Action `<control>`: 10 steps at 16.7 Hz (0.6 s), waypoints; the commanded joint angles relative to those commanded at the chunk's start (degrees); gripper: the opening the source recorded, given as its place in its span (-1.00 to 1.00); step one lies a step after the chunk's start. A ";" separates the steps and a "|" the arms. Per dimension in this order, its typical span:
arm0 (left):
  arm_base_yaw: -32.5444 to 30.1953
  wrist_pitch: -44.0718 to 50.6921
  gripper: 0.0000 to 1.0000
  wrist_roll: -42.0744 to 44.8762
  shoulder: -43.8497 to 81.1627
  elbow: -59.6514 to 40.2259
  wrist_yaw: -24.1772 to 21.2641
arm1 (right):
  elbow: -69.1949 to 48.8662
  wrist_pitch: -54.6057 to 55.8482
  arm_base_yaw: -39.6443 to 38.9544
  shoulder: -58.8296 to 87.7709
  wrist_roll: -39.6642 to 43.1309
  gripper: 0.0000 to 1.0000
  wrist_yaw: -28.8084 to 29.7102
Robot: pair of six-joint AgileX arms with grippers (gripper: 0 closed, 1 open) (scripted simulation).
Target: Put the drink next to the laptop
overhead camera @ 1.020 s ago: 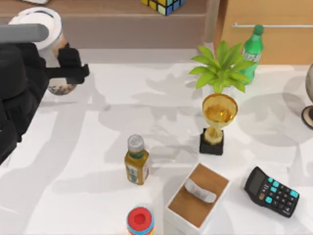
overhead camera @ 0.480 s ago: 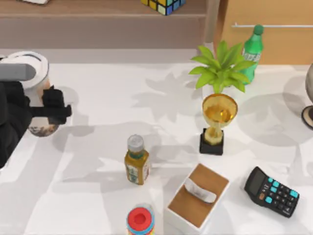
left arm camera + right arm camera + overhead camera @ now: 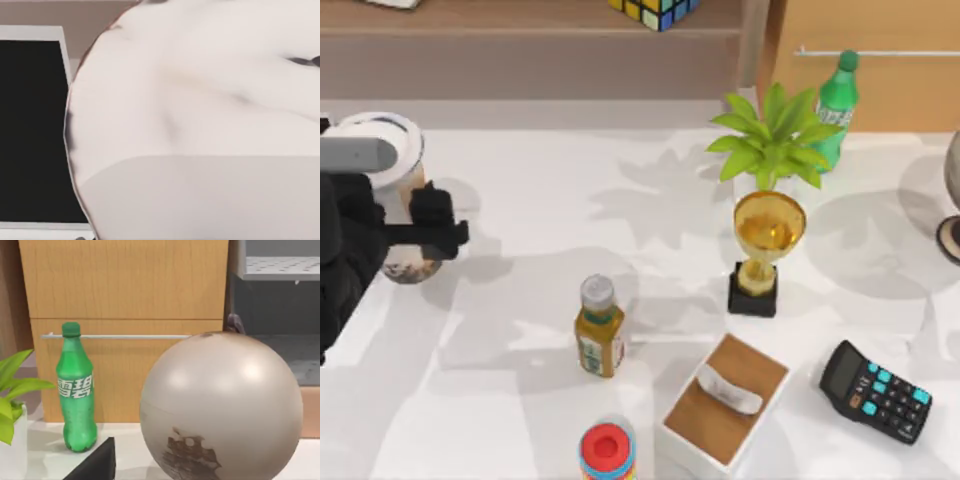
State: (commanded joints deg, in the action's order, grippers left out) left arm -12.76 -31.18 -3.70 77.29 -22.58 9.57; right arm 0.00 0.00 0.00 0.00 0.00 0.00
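Left gripper (image 3: 408, 222): at the far left of the table, its black fingers pinching the drink (image 3: 395, 200) from both sides, one finger (image 3: 438, 222) plainly across the cup's right wall.
Drink: upright in that grip, white lid on top, beige tea and dark pearls showing below the fingers; in the left wrist view the pale cup (image 3: 200, 125) sits right against the camera.
Laptop (image 3: 32, 130): its black screen with a light frame lies just beyond the cup in the left wrist view; whether the two touch cannot be told.
Right arm: parked off the right edge, a dark part of it (image 3: 95, 462) low in the right wrist view; its fingers cannot be judged.
Nearest to the left gripper: an amber bottle with a grey cap (image 3: 598, 328), well to its right and nearer the front edge; open white tabletop (image 3: 540, 200) lies between them.
Further right: a red-capped can (image 3: 607, 452), a brown-topped tissue box (image 3: 724, 402), a gold trophy (image 3: 766, 250), a potted plant (image 3: 772, 135), a black calculator (image 3: 875, 390).
Far side: a green soda bottle (image 3: 834, 105) by a wooden cabinet (image 3: 125, 290), a grey globe (image 3: 222, 407), a colour cube (image 3: 655, 10) on a shelf.
Change: over the last second the gripper and cup have come down from shelf height toward the table's left edge; in the last half second they barely shifted.
Writing: white lettering on the soda bottle's label, reading 雪碧; the amber bottle's label is unreadable.
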 joint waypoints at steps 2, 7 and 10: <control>0.02 -1.69 -1.00 0.04 1.14 0.63 -0.05 | 0.00 0.00 0.00 0.00 0.00 1.00 0.00; 0.19 -6.24 -1.00 -0.13 3.57 1.73 -0.12 | 0.00 0.00 0.00 0.00 0.00 1.00 0.00; 0.26 -8.21 -1.00 -0.05 5.07 2.82 -0.18 | 0.00 0.00 0.00 0.00 0.00 1.00 0.00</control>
State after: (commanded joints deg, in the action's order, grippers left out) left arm -12.51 -39.39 -3.75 82.36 -19.76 9.39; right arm 0.00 0.00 0.00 0.00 0.00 0.00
